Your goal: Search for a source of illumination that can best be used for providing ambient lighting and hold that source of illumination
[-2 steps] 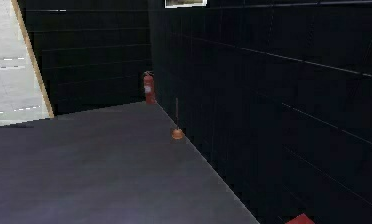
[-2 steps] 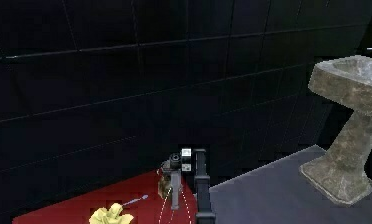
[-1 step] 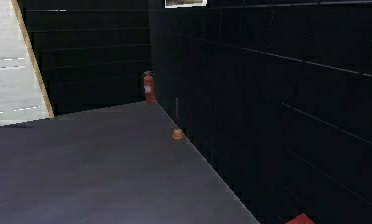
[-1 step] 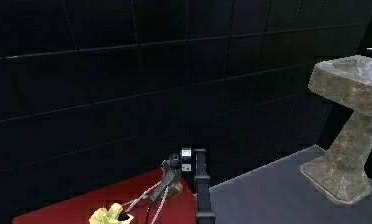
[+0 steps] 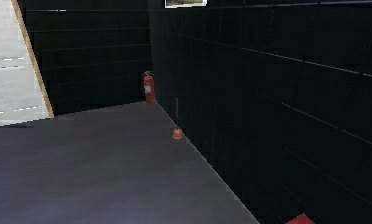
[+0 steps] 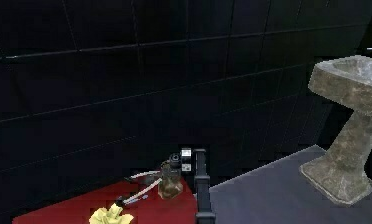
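Arm side view, closest to me: the arm [image 6: 201, 195] comes up from the bottom edge and the pincer [image 6: 144, 186] sits over a red table [image 6: 54, 208]. A yellow thing [image 6: 109, 213] lies on the table near it. There's a brownish lump [image 6: 170, 186] right at the pincer, but it's set against the tabletop, so I can't tell if the pincer has hold of anything, or how its fingers are set. Farther out, a stone pedestal sink [image 6: 344, 110] stands by the dark wall.

Forward view: grey floor [image 5: 94, 170], a small orange blob [image 5: 177, 133] at the wall's foot, then a red fire extinguisher [image 5: 149, 87] in the far corner.

My read: I can't call anything here a lamp or candle for sure. The lump at the pincer is my best guess for the light source. So the search looks about done, but the hold isn't confirmed.
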